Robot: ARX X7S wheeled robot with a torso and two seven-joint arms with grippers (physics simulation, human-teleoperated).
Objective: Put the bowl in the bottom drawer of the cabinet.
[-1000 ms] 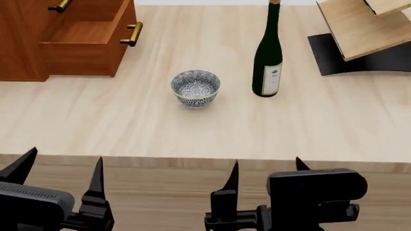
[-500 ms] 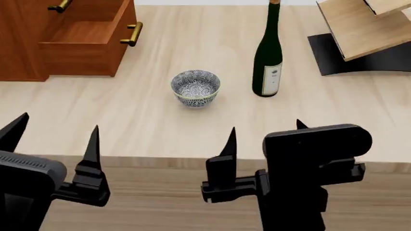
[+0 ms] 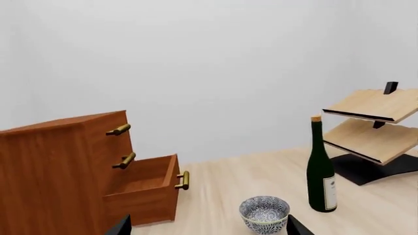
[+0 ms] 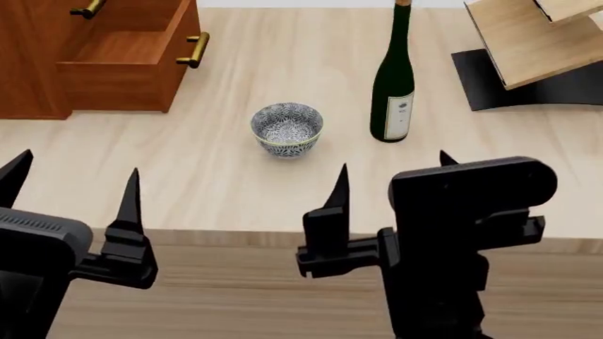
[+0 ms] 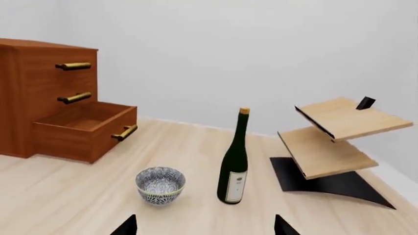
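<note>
Cabinet (image 4: 28, 63) cut off at head view's top and left edge; only bottom drawer (image 4: 123, 70), pulled out, and one upper handle visible there. Wrist views show three drawers, three brass handles. Rack (image 4: 527, 42) partly cropped; two slanted shelves. One bowl (image 4: 287, 129) upright on table (image 4: 490, 191), in front and to right of bottom drawer, touching nothing. One wine bottle (image 4: 394, 88) just right of bowl. Left gripper (image 4: 73, 191) fingers apart, empty. Right gripper (image 4: 391, 176) fingers apart, empty, near table's front edge, well short of bowl.
</note>
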